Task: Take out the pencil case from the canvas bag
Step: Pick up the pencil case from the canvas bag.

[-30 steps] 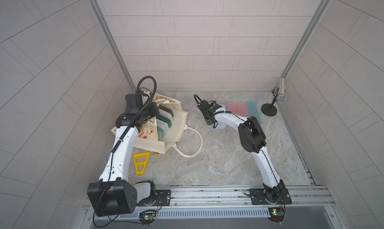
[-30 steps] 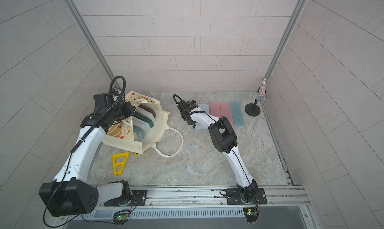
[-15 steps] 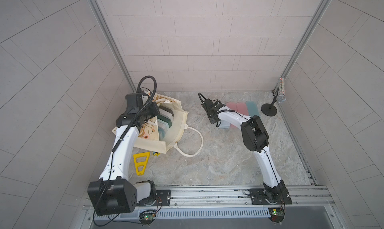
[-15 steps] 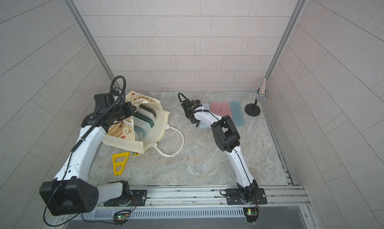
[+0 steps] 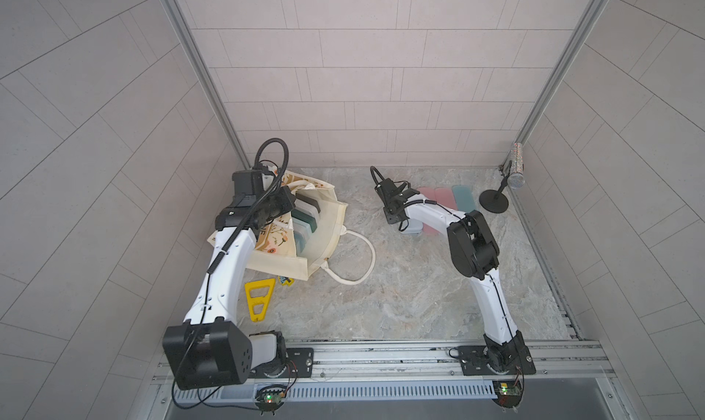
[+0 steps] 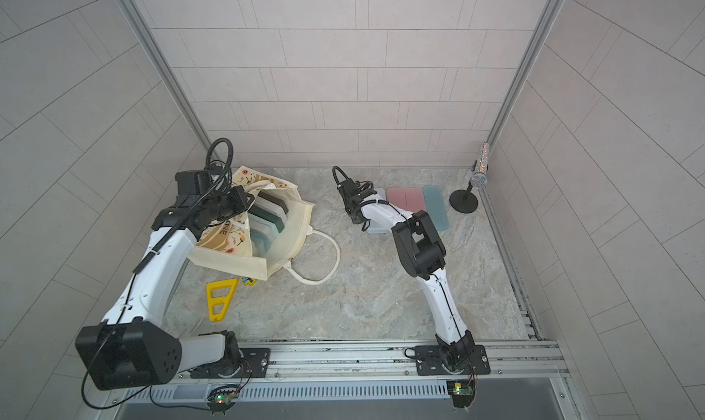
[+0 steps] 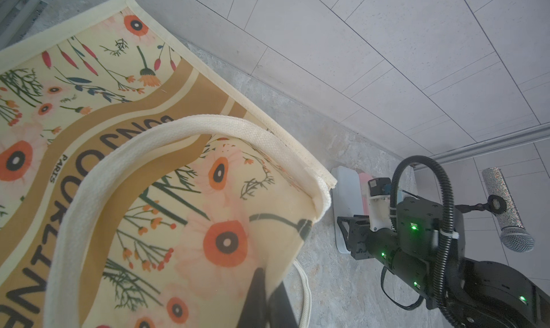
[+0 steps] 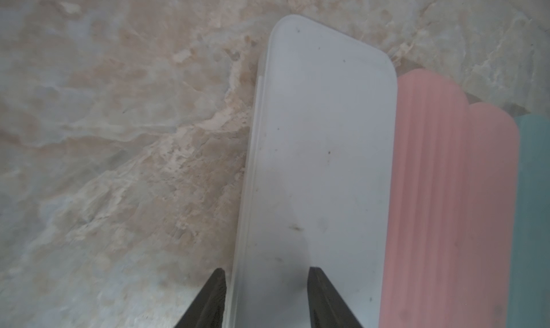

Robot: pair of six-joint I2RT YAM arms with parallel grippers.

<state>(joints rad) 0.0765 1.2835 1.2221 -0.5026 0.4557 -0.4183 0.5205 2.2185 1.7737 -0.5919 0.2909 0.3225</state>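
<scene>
Where the canvas bag [image 5: 328,227] lies: on its side at the left of the marbled table [image 5: 381,303], mouth toward the middle; we note several cases [image 5: 305,219] standing edge-on inside.
Bag look: cream fabric, orange flowers, tan bands, white rope handle [image 5: 368,261] looped beside it.
Pencil case [image 8: 321,147]: frosted white, flat on the table, well apart from the bag, edge to edge with a pink case [image 8: 431,177].
Left gripper [image 7: 266,293]: clamped on the bag's fabric by its mouth; arm bent over the bag.
Right gripper [image 8: 265,273]: pointing down over one end of the white case; fingers apart, one at its long edge, one above its lid; we see nothing pinched.
Lettering: we read "BONJOUR" and small "PARIS"; other letters cut off.
</scene>
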